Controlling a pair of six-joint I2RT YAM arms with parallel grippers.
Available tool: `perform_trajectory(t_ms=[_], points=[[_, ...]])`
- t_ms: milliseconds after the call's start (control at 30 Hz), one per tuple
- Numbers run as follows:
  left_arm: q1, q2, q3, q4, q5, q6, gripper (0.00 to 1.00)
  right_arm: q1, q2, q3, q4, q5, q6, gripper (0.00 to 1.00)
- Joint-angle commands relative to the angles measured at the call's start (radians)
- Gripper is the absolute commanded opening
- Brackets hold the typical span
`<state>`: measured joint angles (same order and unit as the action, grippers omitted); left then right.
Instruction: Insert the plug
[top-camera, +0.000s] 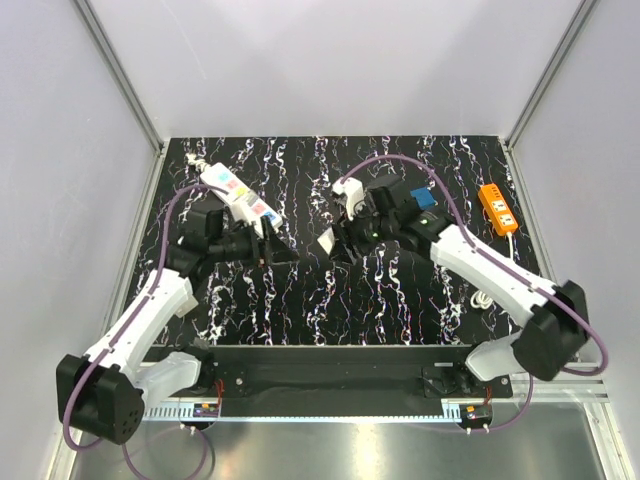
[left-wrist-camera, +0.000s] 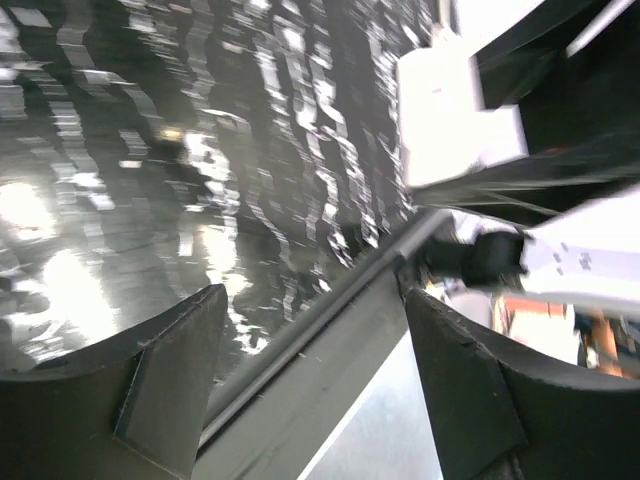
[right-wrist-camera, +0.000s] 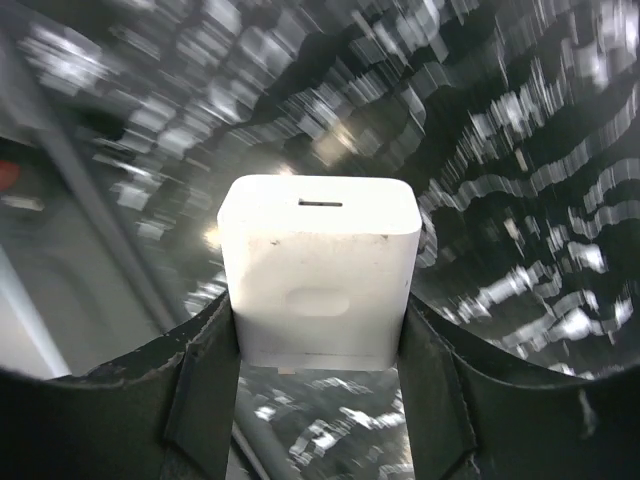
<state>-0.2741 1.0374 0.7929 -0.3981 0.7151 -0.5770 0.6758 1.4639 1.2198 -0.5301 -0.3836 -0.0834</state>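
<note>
A white plug cube (right-wrist-camera: 318, 262) sits between my right gripper's (right-wrist-camera: 318, 305) fingers, which are shut on its sides; it hangs above the black marbled mat. From above, the plug (top-camera: 327, 243) and right gripper (top-camera: 336, 247) are at the mat's middle. A white power strip (top-camera: 240, 198) with coloured labels lies tilted at the back left. My left gripper (top-camera: 284, 251) is open and empty, just in front of the strip's near end, its tips facing the right gripper. In the left wrist view the open left gripper (left-wrist-camera: 310, 300) holds nothing, and the plug (left-wrist-camera: 450, 120) shows at upper right.
An orange power strip (top-camera: 497, 208) lies at the mat's back right edge, with a white cable (top-camera: 481, 297) coiled nearer. White enclosure walls and metal posts surround the mat (top-camera: 300, 300). Purple cables loop over both arms.
</note>
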Motion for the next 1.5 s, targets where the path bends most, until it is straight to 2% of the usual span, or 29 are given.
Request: perform_trajectory(t_ms=[0, 133, 300, 533, 767, 867, 900, 967, 1067, 1100, 1133, 1167, 1233, 1267, 1300, 1367, 1400, 1467], points=[[-0.062, 0.021, 0.069, 0.047, 0.086, -0.044, 0.78, 0.022, -0.045, -0.023, 0.099, -0.161, 0.073, 0.15], [-0.108, 0.033, 0.098, 0.051, 0.064, -0.102, 0.80, 0.059, -0.059, -0.032, 0.116, -0.143, 0.077, 0.14], [-0.111, 0.021, 0.126, 0.059, 0.027, -0.161, 0.81, 0.108, -0.076, -0.055, 0.145, -0.094, 0.105, 0.13], [-0.146, 0.056, 0.126, 0.061, 0.004, -0.161, 0.79, 0.137, -0.085, -0.057, 0.156, -0.083, 0.103, 0.14], [-0.212, 0.118, 0.147, 0.062, 0.004, -0.138, 0.66, 0.162, -0.088, -0.078, 0.189, -0.034, 0.109, 0.14], [-0.227, 0.144, 0.146, 0.062, 0.003, -0.141, 0.59, 0.166, -0.086, -0.086, 0.193, -0.034, 0.109, 0.13], [-0.231, 0.150, 0.147, 0.064, 0.006, -0.142, 0.51, 0.169, -0.088, -0.089, 0.199, -0.034, 0.111, 0.14], [-0.237, 0.170, 0.157, 0.064, 0.018, -0.141, 0.41, 0.171, -0.091, -0.100, 0.209, -0.032, 0.114, 0.14], [-0.252, 0.177, 0.167, 0.067, 0.027, -0.135, 0.09, 0.174, -0.094, -0.105, 0.211, -0.028, 0.114, 0.17], [-0.255, 0.177, 0.170, 0.067, 0.029, -0.126, 0.00, 0.173, -0.097, -0.105, 0.213, -0.020, 0.116, 0.21], [-0.260, 0.176, 0.172, 0.067, 0.026, -0.120, 0.00, 0.173, -0.100, -0.105, 0.213, -0.009, 0.123, 0.26], [-0.258, 0.171, 0.178, 0.065, 0.023, -0.112, 0.00, 0.173, -0.108, -0.105, 0.211, 0.012, 0.131, 0.45], [-0.257, 0.161, 0.198, 0.027, -0.034, -0.043, 0.00, 0.173, -0.123, -0.106, 0.211, 0.025, 0.149, 0.64], [-0.257, 0.156, 0.230, 0.000, -0.066, -0.011, 0.00, 0.173, -0.148, -0.108, 0.214, 0.029, 0.158, 0.84], [-0.257, 0.150, 0.248, -0.014, -0.097, 0.081, 0.00, 0.171, -0.164, -0.111, 0.216, 0.026, 0.168, 0.91], [-0.257, 0.122, 0.300, -0.050, -0.234, 0.188, 0.00, 0.173, -0.230, -0.129, 0.226, 0.005, 0.191, 1.00], [-0.258, 0.101, 0.313, -0.064, -0.355, 0.292, 0.00, 0.173, -0.253, -0.138, 0.231, -0.001, 0.198, 1.00], [-0.257, 0.098, 0.365, -0.080, -0.472, 0.402, 0.00, 0.173, -0.322, -0.169, 0.242, 0.006, 0.218, 1.00]])
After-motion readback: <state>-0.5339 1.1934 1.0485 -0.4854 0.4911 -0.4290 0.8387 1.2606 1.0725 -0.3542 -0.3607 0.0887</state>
